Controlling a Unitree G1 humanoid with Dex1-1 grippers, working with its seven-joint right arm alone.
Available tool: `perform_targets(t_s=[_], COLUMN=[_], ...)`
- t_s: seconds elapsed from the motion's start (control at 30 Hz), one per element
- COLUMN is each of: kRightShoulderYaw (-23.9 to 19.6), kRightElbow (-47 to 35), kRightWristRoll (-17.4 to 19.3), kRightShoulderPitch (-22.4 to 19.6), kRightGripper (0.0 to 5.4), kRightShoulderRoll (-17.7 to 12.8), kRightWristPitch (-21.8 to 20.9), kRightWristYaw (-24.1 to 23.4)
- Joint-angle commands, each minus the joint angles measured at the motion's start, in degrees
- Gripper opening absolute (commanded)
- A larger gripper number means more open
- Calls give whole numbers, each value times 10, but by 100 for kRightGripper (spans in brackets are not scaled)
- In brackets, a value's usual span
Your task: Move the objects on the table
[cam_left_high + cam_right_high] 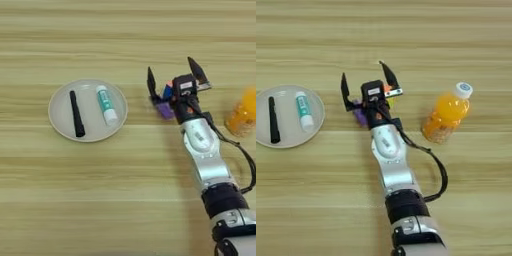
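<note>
My right gripper (171,66) (363,70) is open, its two black fingers spread wide over the middle of the table (125,200). Its body mostly covers the multicoloured puzzle cube (167,91) (388,91), of which only coloured edges show. The small purple block (164,110) (360,116) lies just left of the wrist, under the left finger's base. At the right, apart from the gripper, the orange juice bottle (448,113) (243,116) stands upright with its white cap on top. The black pen (76,114) and white-and-teal glue stick (106,104) rest on a plate.
The round pale grey plate (61,122) (315,105) sits at the left, a hand's width from the gripper. A black cable loops out to the right of my silver forearm (391,160), which comes in from the bottom edge.
</note>
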Motion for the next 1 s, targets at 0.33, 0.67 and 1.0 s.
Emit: perform_targets(t_s=[0.33, 0.67, 1.0], kRightShoulderYaw=[-30, -48, -66], kRightElbow=[98, 217, 312], kRightWristRoll=[-2, 50, 77], kRightShoulderPitch=[-62, -116, -164], kRightGripper=[538, 538, 538], kRightShoulderRoll=[-26, -18, -21], kRightWristPitch=[-9, -27, -33], kRightWristYaw=[-61, -20, 2])
